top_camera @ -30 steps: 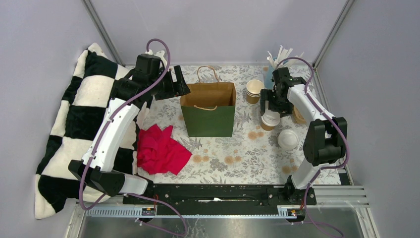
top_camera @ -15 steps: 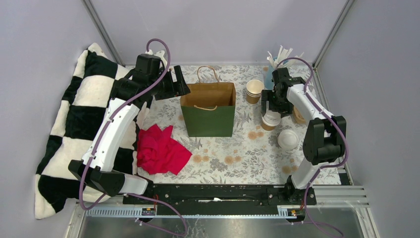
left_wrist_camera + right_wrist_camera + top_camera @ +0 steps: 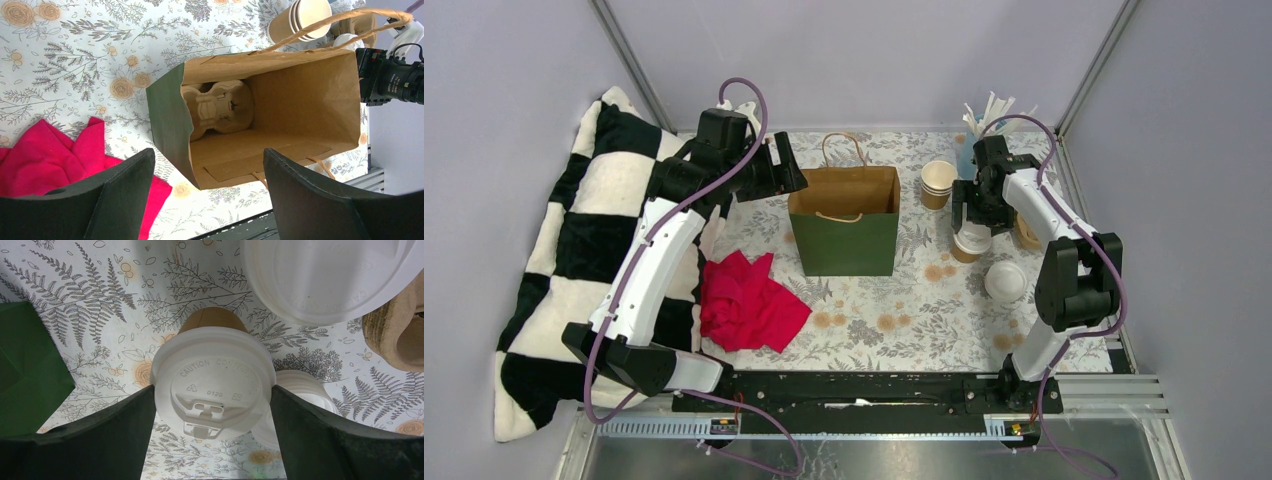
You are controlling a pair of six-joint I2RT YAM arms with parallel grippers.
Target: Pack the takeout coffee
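Right claw (image 3: pixel 212 407) closes around the lidded cup (image 3: pixel 212 372) — left claw (image 3: pixel 209 157) gapes over bag (image 3: pixel 167 115).

Stays low with the right gripper (image 3: pixel 212 402) around the small tan kraft-paper cup with a round white plastic lid (image 3: pixel 212 375). Narrows the jaws from wide apart until both black fingers (image 3: pixel 125 435) meet the lid's rim. Covers part of that lid in the top view.
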